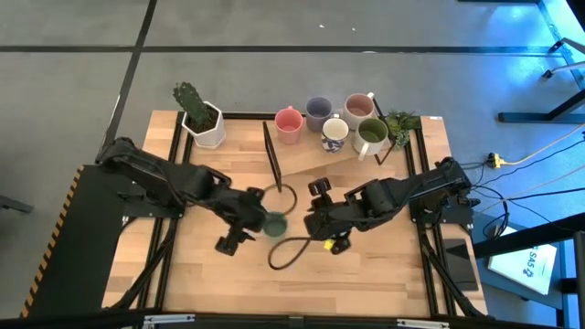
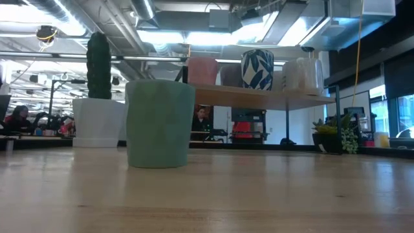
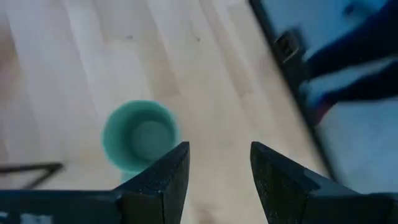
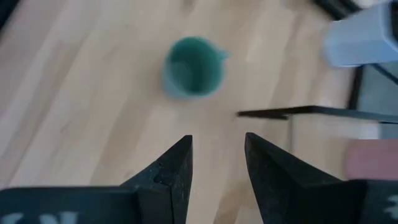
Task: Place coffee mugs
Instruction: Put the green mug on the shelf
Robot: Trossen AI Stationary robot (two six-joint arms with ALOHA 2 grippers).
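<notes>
While the teal mug point(image 1: 275, 225) stands upright on the bare wood of the table point(image 1: 366, 265), free of both arms, it sits between the two claws: just beside the left claw point(image 1: 259, 216) and a little apart from the right claw point(image 1: 313, 219). Seen from either wrist, the mug is ahead of the fingers, not between them, its open mouth up and its handle a small bump on one side. Each claw has its fingers apart with nothing held; the left claw point(image 3: 219, 180) and the right claw point(image 4: 217, 169) both show bare wood in the gap.

Well beyond the claws, on a raised wooden shelf point(image 1: 302, 164) at the far edge, five more mugs stand in a loose row: pink point(image 1: 288, 124), lavender-blue point(image 1: 318, 112), mauve point(image 1: 358, 108), white patterned point(image 1: 335, 134) and olive green point(image 1: 371, 135). A white cactus pot point(image 1: 205, 123) stands at the far left corner.

To my eye the step in hand is the pick-up of this last loose mug. Next, one claw would need to centre over the rim or handle, drop, close firmly, then carry it to the row without knocking its neighbours.
</notes>
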